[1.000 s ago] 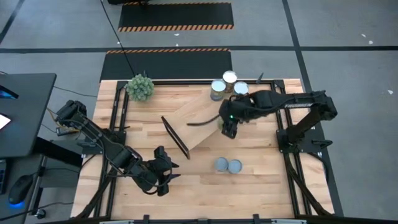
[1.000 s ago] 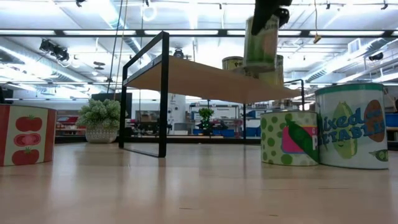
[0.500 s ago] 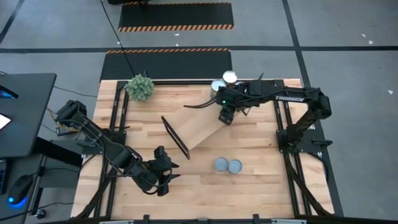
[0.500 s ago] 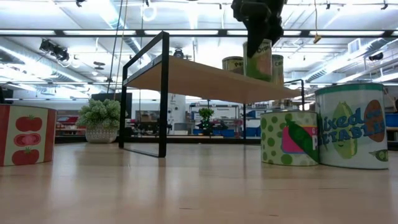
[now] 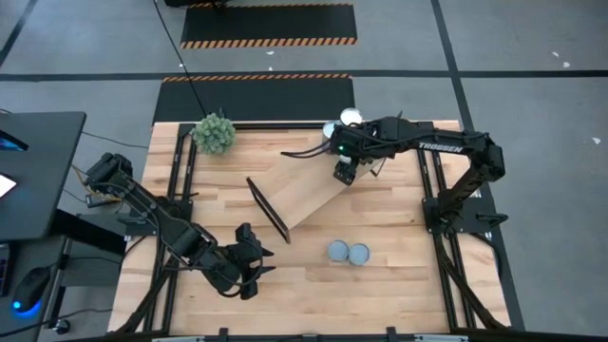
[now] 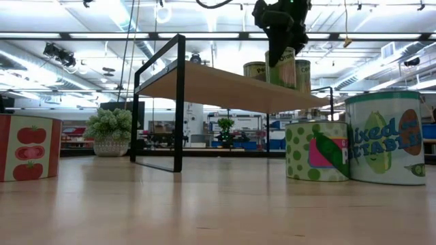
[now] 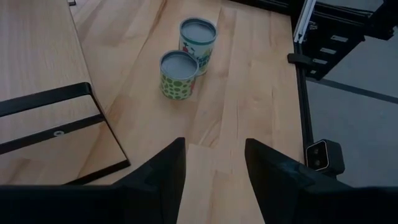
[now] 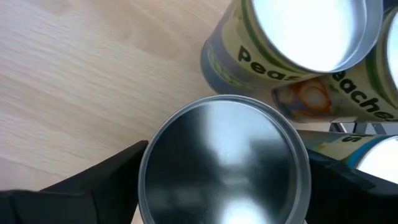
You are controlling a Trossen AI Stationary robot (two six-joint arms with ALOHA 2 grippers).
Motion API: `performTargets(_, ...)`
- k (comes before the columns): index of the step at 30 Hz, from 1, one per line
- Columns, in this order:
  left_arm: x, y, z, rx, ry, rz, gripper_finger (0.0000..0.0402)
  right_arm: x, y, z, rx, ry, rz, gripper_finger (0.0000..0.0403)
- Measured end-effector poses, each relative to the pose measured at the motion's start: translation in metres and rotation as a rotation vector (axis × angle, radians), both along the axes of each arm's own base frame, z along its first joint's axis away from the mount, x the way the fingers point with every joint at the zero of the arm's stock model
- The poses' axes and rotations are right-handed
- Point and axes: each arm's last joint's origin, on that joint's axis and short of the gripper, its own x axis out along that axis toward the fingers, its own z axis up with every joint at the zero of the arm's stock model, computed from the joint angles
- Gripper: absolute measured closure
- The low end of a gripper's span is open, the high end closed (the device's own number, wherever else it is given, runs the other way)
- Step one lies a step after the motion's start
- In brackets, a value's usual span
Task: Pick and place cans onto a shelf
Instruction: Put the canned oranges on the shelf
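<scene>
The light wood shelf (image 5: 296, 195) with black end frames stands slantwise mid-table. Three cans (image 5: 351, 117) stand on its far right end; in the right wrist view one is a peaches can (image 8: 292, 37). My right gripper (image 5: 344, 173) is open around a silver-topped can (image 8: 224, 162) just beside them, over the board. In the low view this can (image 6: 283, 67) is down at board level and rests there. Two more cans (image 5: 349, 253) stand on the table's near right. My left gripper (image 7: 214, 174) is open and empty at the near left. My right gripper has the can's side wall just under its top rim (image 8: 146, 168) between its two fingers (image 8: 93, 180), one on each side. The fingers come from above, pointing down. The can stands nearly upright below the gripper (image 6: 279, 27).
A spiky green plant ball (image 5: 214, 133) sits at the far left corner. A tomato-print can (image 6: 26, 147) stands at the left of the low view. Black rails (image 5: 442, 204) run along the table's sides. Bare shelf board (image 5: 285, 185) stretches left of the cans.
My right gripper has carried the can toward the table's far edge along the shelf, toward the three cans standing there. It has come down until the can is at board level. It has opened wider around the can.
</scene>
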Motion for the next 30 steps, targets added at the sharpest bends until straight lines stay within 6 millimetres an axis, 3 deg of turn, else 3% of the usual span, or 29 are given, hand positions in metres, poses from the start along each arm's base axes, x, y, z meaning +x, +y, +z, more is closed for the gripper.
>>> performTargets(18,0.0,0.0,-0.0001,-0.001,0.001,-0.002,0.023,0.001,0.0037,0.0006,-0.079,0.052,0.11,0.0039)
performTargets(30,0.0,0.0,-0.0001,-0.001,0.001,-0.001,0.023,0.0011,0.0026,0.001,-0.101,0.069,0.15,0.0004)
